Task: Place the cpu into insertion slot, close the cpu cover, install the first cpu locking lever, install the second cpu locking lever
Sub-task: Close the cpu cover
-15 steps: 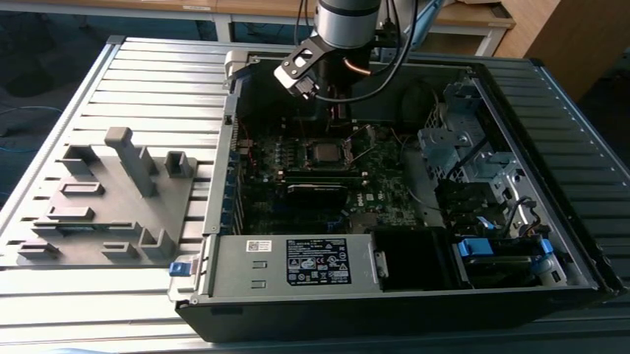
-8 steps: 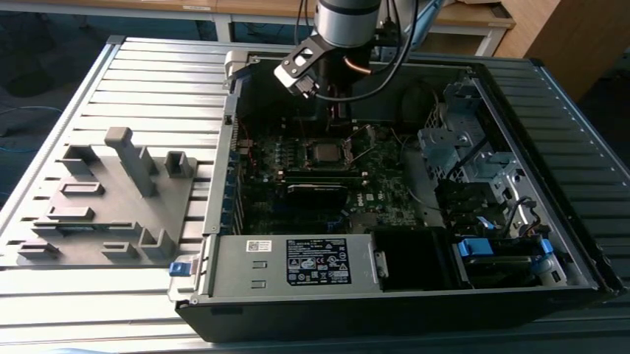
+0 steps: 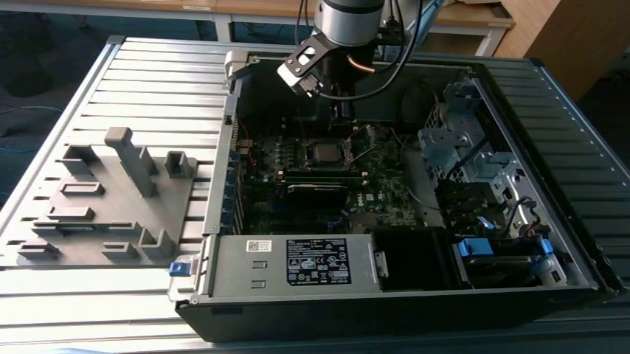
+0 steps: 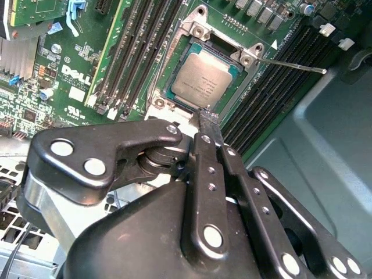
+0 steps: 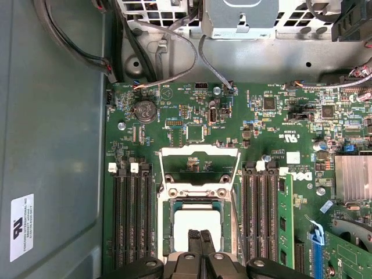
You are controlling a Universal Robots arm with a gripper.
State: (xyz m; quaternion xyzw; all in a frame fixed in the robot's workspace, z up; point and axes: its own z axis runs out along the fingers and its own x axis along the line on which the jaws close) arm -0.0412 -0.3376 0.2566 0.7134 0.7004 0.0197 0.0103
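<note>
The cpu [image 4: 202,81] lies flat in the insertion slot [image 4: 174,43], its silvery top showing in both wrist views, also as cpu [image 5: 196,224]. The cpu cover [image 5: 199,153] is swung open, its square window showing green board behind it. A thin locking lever [image 4: 290,64] sticks out free beside the socket. My gripper [image 4: 208,115] is shut with nothing between its fingers, the tips hovering over the cpu's near edge. In the first wrist view the gripper [image 5: 200,233] stands over the chip. In the exterior view the arm [image 3: 344,29] hangs above the slot [image 3: 325,153].
Long black memory slots [image 5: 131,215] flank the socket on both sides. The open case [image 3: 551,96] has cables and drive bays at the exterior view's right, and a labelled power supply [image 3: 315,262] in front. A grey fixture plate [image 3: 108,199] lies at the exterior view's left.
</note>
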